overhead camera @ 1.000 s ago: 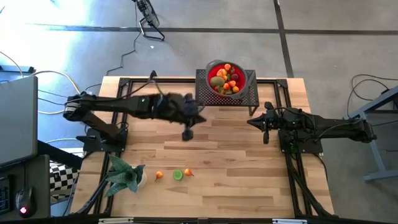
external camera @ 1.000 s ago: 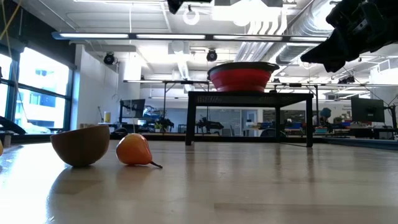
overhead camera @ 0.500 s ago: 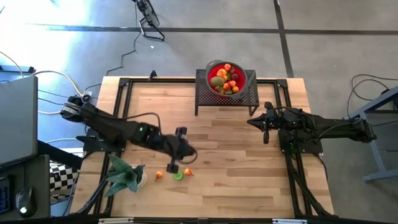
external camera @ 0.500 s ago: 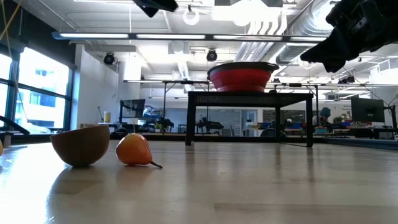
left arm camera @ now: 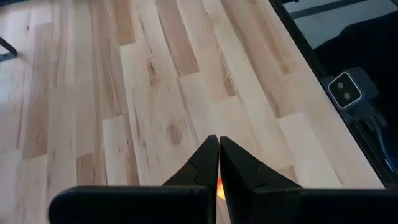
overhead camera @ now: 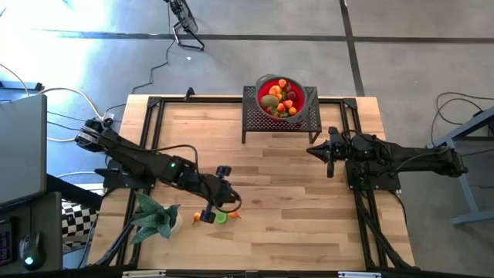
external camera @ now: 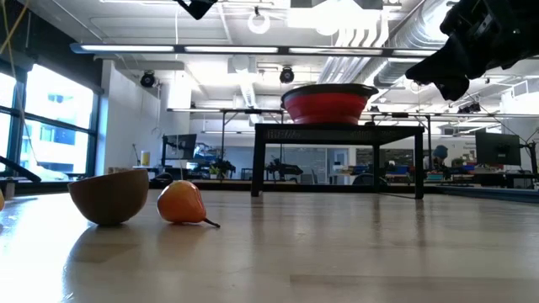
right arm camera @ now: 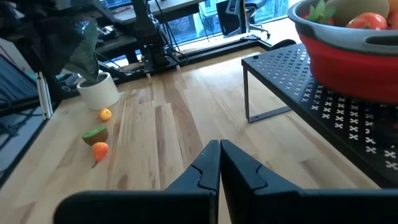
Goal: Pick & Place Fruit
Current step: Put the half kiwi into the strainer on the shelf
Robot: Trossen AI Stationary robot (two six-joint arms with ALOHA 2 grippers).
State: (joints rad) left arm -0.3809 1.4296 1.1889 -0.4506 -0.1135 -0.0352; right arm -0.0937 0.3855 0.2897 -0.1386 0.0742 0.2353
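Note:
Three small fruits lie on the wooden table near its front edge: a tiny orange (overhead camera: 197, 218), a green-topped kiwi half (overhead camera: 221, 218) and an orange pear-shaped fruit (overhead camera: 233, 214). The low view shows the kiwi half (external camera: 109, 196) and the pear-shaped fruit (external camera: 181, 203) resting on the tabletop. My left gripper (overhead camera: 210, 213) hangs shut above them, slanting down; an orange fruit (left arm camera: 219, 186) glows behind its fingertips (left arm camera: 219, 144). My right gripper (overhead camera: 312, 150) waits shut at the right, holding nothing (right arm camera: 219, 147).
A red bowl (overhead camera: 265, 86) full of fruit sits on a black mesh stand (overhead camera: 251, 116) at the far middle. A potted green plant (overhead camera: 154, 218) stands at the near left, close to the loose fruits. Bare wood lies between the stand and the fruits.
My left gripper has swung from beside the mesh stand toward the table's near edge and come down, ending above the three loose fruits, still shut. The fruits have not moved.

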